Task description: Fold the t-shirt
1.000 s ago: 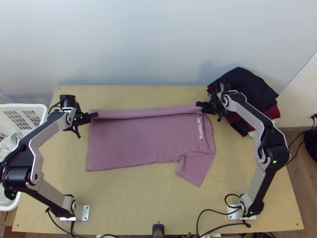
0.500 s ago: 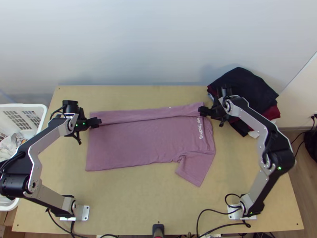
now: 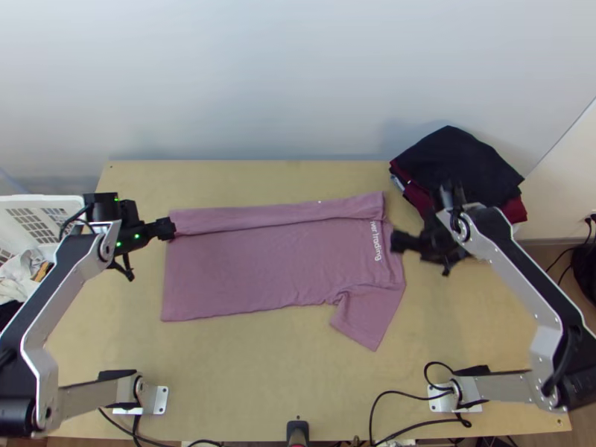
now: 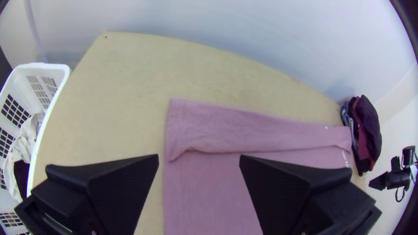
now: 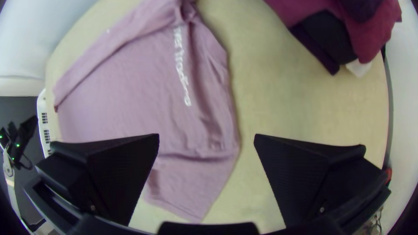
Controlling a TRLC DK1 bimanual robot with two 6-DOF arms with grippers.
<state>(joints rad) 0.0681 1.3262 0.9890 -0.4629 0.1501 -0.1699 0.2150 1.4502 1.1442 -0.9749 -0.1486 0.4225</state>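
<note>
Top view: the mauve t-shirt [image 3: 261, 268] lay on the wooden counter [image 3: 276, 380], soft and lightly creased, its far side folded over in a long strip, one sleeve flat. The left gripper [image 3: 165, 229], spread wide, had drawn outward to the plain end; the right gripper [image 3: 396, 241], also spread, had shifted nearer along the lettered end. Outward stood a white basket [image 3: 45, 199] and dark, piled clothes [image 3: 462, 164].
</note>
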